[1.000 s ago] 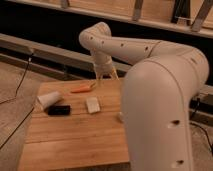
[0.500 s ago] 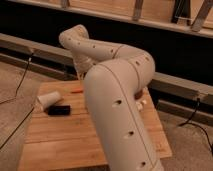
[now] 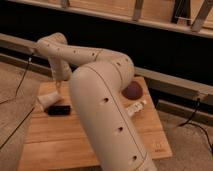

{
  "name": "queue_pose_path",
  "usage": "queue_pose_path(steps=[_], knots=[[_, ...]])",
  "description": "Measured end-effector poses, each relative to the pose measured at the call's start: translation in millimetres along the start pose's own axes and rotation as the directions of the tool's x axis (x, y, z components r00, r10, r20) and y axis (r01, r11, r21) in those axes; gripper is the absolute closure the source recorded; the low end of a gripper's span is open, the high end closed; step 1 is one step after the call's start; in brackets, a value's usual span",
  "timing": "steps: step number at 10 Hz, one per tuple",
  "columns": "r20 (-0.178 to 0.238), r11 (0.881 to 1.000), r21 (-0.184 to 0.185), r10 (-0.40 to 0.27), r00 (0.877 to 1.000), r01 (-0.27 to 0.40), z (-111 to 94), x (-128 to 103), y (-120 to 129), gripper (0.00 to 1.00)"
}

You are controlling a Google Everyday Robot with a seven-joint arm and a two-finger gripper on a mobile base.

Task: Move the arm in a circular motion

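Arm fills the middle of the view, over the wooden desk. Big near segment rises from bottom right, w/ long axis running up and slightly left to a bend near the desk's back half. From there a thinner link runs left and up to an elbow at upper left, then drops down toward the desk's left rear corner. So overall the arm points away from the camera and to the left.

End effector hangs at the low end of that last link, well above the desk's back left edge, near a white cylinder and a black block. Can't tell if it's wide or narrow; nothing seen held.

Progress: judging from one pose only, arm sits at the left side of whatever circle it traces. How much of the loop is done or left can't be read here. Dark round obj and a white marker lie on the right, partly hidden by the arm.
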Motion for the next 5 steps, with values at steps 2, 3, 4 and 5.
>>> queue_pose_path(steps=[2, 3, 4, 5], knots=[[-0.015, 0.997, -0.034, -0.073, 0.997, 0.073, -1, 37, 26, 0.35], [-0.021, 0.996, -0.039, -0.085, 0.996, 0.084, -2, 52, 30, 0.35], [-0.026, 0.995, -0.049, -0.09, 0.996, 0.088, -4, 72, 33, 0.35], [-0.032, 0.996, -0.056, -0.077, 0.996, 0.076, -7, 96, 29, 0.35]])
